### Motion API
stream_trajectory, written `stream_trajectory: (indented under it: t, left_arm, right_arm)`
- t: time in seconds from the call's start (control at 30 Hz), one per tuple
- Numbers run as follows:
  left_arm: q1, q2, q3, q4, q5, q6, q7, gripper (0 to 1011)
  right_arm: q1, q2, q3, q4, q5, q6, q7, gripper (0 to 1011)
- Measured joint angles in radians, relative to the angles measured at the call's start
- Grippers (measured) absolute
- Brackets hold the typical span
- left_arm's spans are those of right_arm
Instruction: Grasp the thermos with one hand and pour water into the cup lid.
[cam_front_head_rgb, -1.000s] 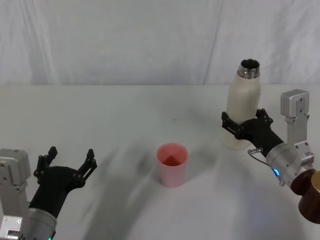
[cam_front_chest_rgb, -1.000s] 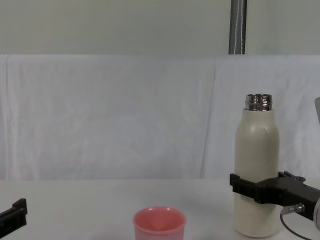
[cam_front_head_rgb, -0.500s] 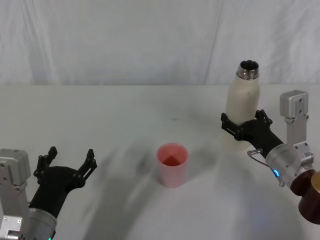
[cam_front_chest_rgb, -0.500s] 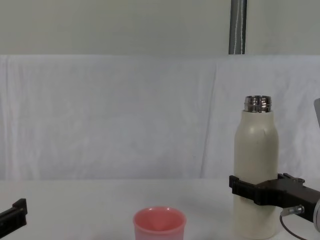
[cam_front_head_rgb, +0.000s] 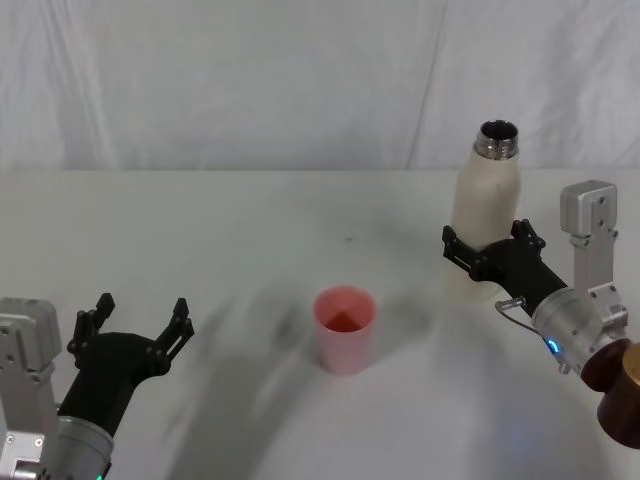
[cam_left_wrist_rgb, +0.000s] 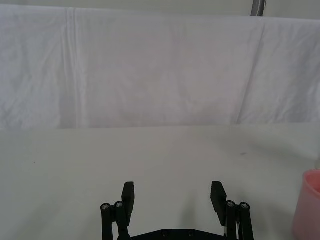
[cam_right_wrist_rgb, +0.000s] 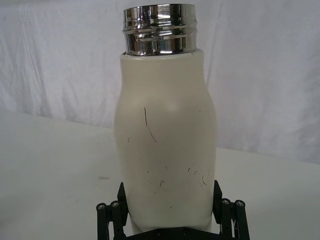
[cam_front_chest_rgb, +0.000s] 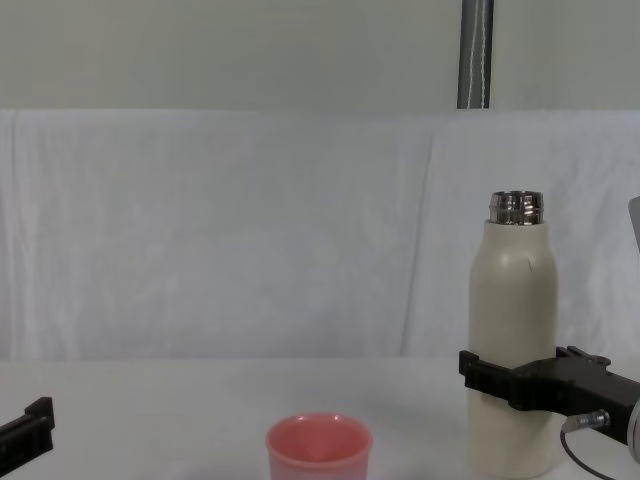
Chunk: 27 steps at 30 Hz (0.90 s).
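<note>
Thermos (cam_front_head_rgb: 484, 210), matte cream, steel-necked

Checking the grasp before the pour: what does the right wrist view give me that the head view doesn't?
Right wrist view: thin dark scuffs on the thermos body. Head view: the pink cup lid standing to the thermos's left, and the left gripper open, low on the left. Both: the right gripper clamped round the upright thermos's lower body, steel neck uncapped.
</note>
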Motion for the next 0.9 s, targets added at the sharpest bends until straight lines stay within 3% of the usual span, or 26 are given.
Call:
stream_trajectory:
  t: [0.9]
  left_arm:
    - [0.0, 0.0, 0.0, 0.0, 0.0, 0.0, 0.0, 1001]
  right_arm:
    - [0.0, 0.0, 0.0, -0.002, 0.0, -0.001, -0.001, 1002]
